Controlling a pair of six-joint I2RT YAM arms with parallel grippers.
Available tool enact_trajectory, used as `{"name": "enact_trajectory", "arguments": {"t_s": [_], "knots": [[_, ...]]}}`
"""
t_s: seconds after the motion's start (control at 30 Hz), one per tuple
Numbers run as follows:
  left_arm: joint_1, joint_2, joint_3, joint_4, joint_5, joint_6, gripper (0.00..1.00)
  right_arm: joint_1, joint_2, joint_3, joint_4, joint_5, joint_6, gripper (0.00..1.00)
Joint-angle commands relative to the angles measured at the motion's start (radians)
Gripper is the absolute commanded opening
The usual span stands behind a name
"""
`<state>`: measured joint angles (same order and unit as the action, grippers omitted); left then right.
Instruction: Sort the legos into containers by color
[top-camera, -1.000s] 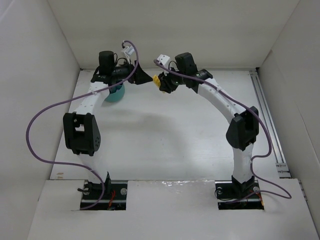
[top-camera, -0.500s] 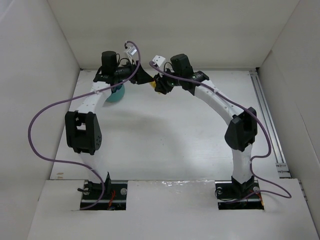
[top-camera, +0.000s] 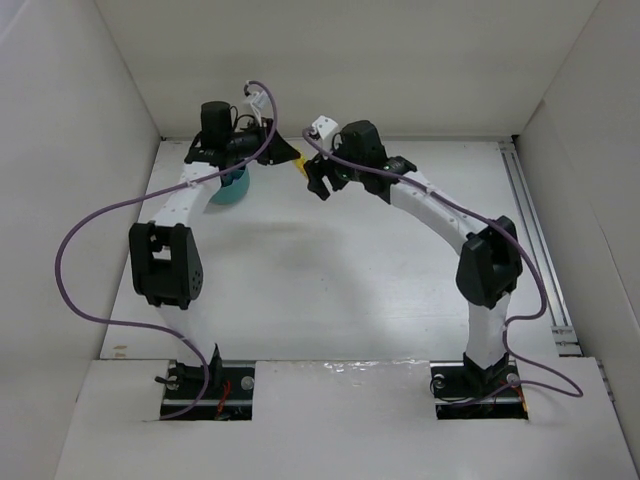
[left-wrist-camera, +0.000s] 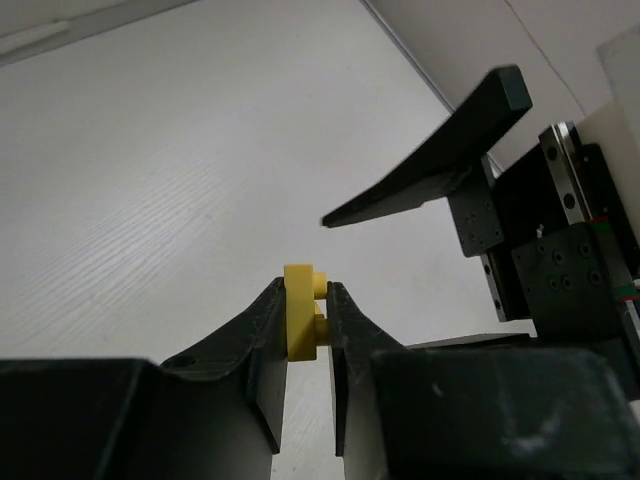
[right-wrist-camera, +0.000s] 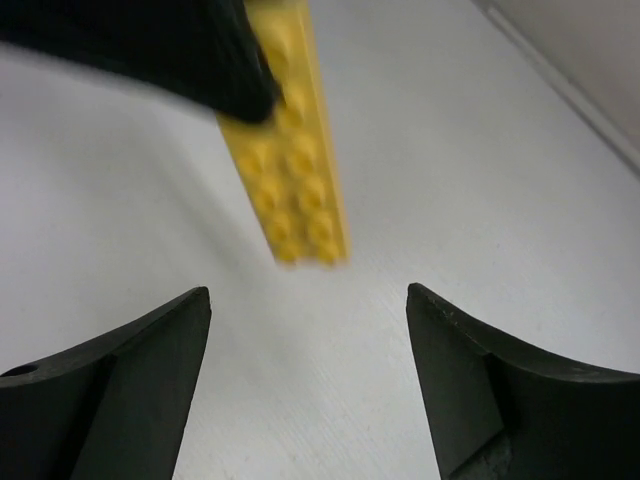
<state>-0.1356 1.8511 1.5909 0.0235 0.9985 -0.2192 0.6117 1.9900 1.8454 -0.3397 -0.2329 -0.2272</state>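
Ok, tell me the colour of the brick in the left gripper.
Yellow. The lego shows best in the left wrist view, pinched in the left gripper.

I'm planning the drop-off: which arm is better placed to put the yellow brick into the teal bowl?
Left. The left gripper has its jaws closed on the yellow brick, and the teal bowl sits close beside that arm. The right gripper has its jaws open, holding nothing.

Two arms of slim white plastic shells (top-camera: 176, 205) and bulky black joint housings (top-camera: 165, 265). Thin purple cables (top-camera: 54, 268) loop along each. Small white wrist blocks (top-camera: 322, 127); matte black, curved, tapering fingers (right-wrist-camera: 130, 380).
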Motion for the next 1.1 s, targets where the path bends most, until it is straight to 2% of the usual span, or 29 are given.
{"name": "enact_trajectory", "arguments": {"t_s": [0.0, 0.1, 0.17, 0.23, 0.37, 0.7, 1.07], "knots": [[0.062, -0.104, 0.069, -0.040, -0.125, 0.079, 0.00, -0.041, -0.106, -0.102, 0.125, 0.055, 0.123, 0.85], [0.134, -0.104, 0.131, -0.129, -0.230, 0.165, 0.00, -0.116, -0.142, -0.195, 0.136, 0.034, 0.221, 0.88], [0.178, -0.095, 0.174, -0.193, -0.360, 0.211, 0.00, -0.165, -0.151, -0.233, 0.136, 0.020, 0.265, 0.88], [0.189, -0.095, 0.185, -0.215, -0.479, 0.262, 0.00, -0.187, -0.160, -0.251, 0.125, 0.008, 0.266, 0.88], [0.215, -0.076, 0.185, -0.238, -0.604, 0.308, 0.00, -0.227, -0.149, -0.252, 0.103, -0.002, 0.276, 0.88], [0.235, -0.001, 0.221, -0.218, -0.718, 0.317, 0.00, -0.247, -0.108, -0.212, 0.094, -0.003, 0.289, 0.88], [0.235, 0.042, 0.211, -0.220, -0.741, 0.317, 0.00, -0.256, -0.099, -0.202, 0.094, 0.006, 0.279, 0.88]]}}
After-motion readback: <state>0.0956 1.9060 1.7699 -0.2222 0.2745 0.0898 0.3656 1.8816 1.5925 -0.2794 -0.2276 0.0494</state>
